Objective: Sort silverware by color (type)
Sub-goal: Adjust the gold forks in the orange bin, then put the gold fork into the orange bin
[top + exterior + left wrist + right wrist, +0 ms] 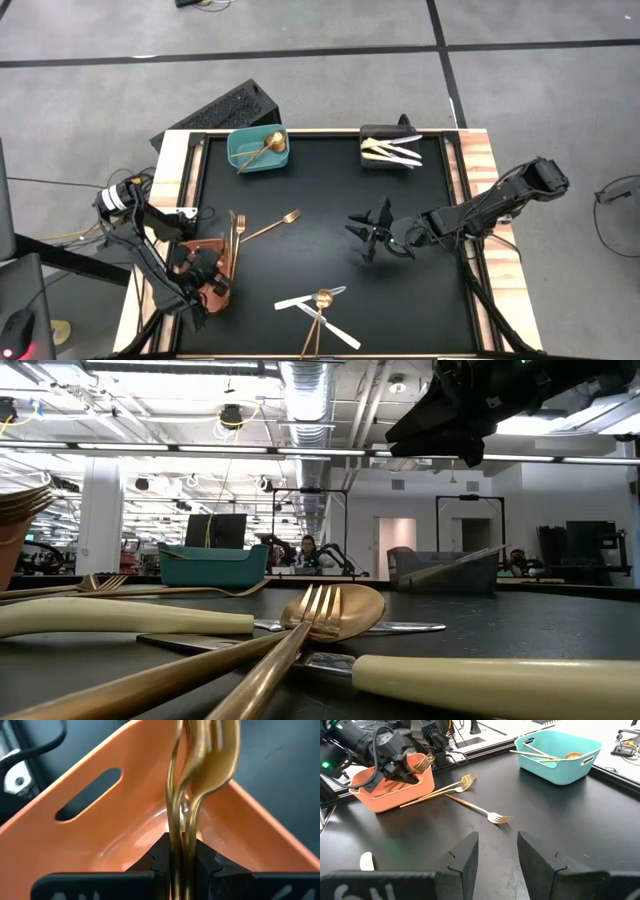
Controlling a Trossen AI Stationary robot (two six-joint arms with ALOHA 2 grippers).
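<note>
From above, a black worktop (pixel 320 230) is seen with a teal bin (pixel 258 150) at its far edge holding gold spoons (pixel 268 146), and a black bin (pixel 390 148) beside it holding white-handled knives (pixel 392 151). A salmon bin (pixel 205 270) sits at the left edge, and the left end effector (pixel 208 272) is lowered into it. Two gold forks (pixel 262 228) lie on the worktop just beside that bin. Near the front edge, two white-handled knives (pixel 318 312), a gold spoon (pixel 322 298) and a gold fork are piled across one another. The right end effector (pixel 375 238) is held over the middle of the worktop, apart from all cutlery.

At table height, the front pile is seen close up: fork tines (pixel 318 602) rest against the spoon bowl (pixel 352 608), with cream knife handles (pixel 130 618) lying across. The teal bin (pixel 212 565) and black bin (pixel 440 570) stand farther back.

In the left wrist view, the left end effector (pixel 181 860) is closed narrowly on the stems of gold forks (pixel 205 760), which are held over the inside of the salmon bin (pixel 100 815).

In the right wrist view, the right end effector (pixel 497 852) stands wide and holds nothing. A single fork (pixel 480 811) lies ahead of it, two more (pixel 447 789) reach the salmon bin (pixel 390 795), and the teal bin (pixel 560 755) holds spoons.
</note>
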